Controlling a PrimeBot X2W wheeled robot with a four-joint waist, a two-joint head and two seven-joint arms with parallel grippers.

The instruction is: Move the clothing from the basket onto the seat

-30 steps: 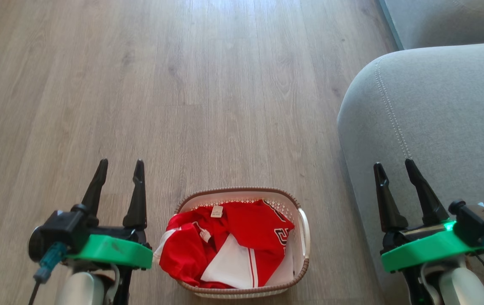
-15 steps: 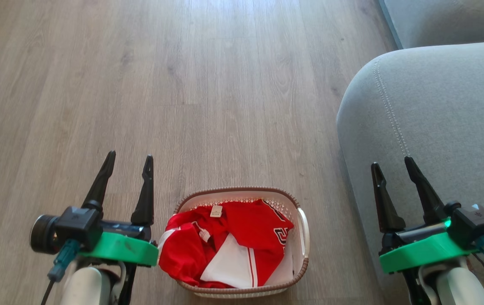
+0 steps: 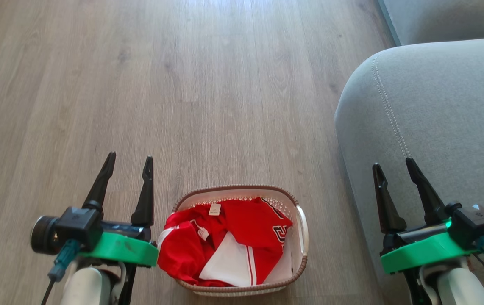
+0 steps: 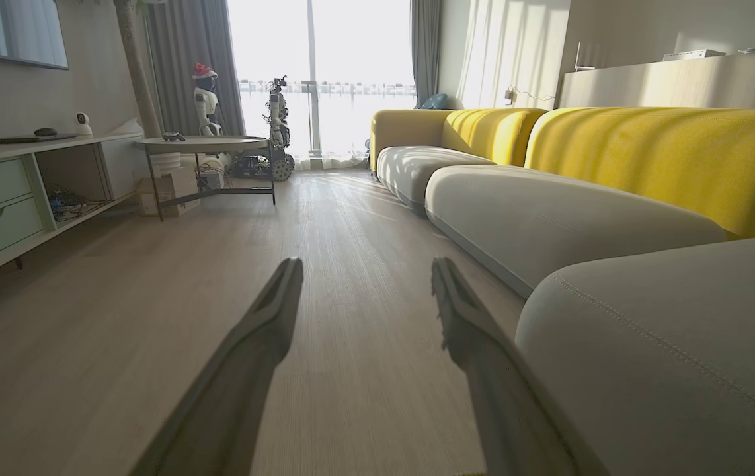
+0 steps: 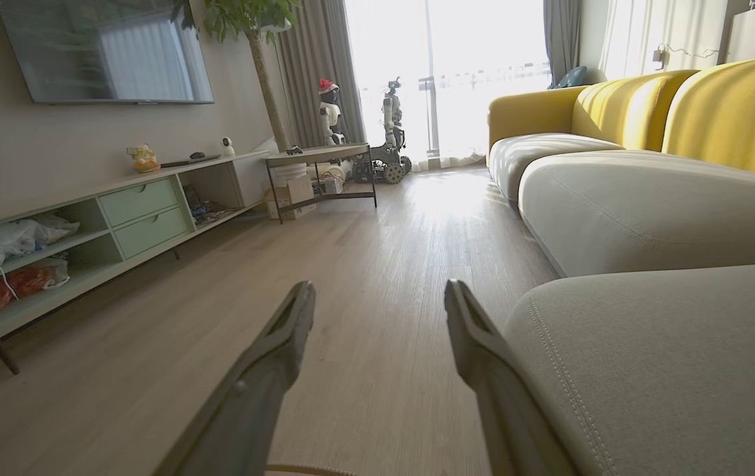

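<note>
**Head view, read left to right.**

- **Left hand** (image 3: 129, 156): the fingers are spread with nothing between them. It is held over the floor (image 3: 208, 84), just beside the basket's left end. Over the last second it has shifted forward and slightly toward the basket. In the last half second it shows no further change.
- **Basket** (image 3: 237, 187): it stands on the floor between the two hands, near the seat's front face and apart from it.
- **Clothing** (image 3: 246, 231): both red-and-white garments lie crumpled inside the basket. One fold overhangs the left rim, a white neck label lies uppermost, and the black-and-white lettering lies near the right rim. The clothing is untouched.
- **Seat** (image 3: 441, 114): the grey cushion at right is bare where visible.
- **Right hand** (image 3: 393, 162): the fingers are likewise parted and empty. It is held beside the seat's front face and is practically unmoved.

Basket and seat drift slightly upward together in the picture. This is a movement of the camera, not of the things.

**Interpretation:** the transfer has not begun. The left arm's adjustment reads as positioning for a first reach into the basket. For that reach, a hand must yet descend and turn toward the cloth.
</note>
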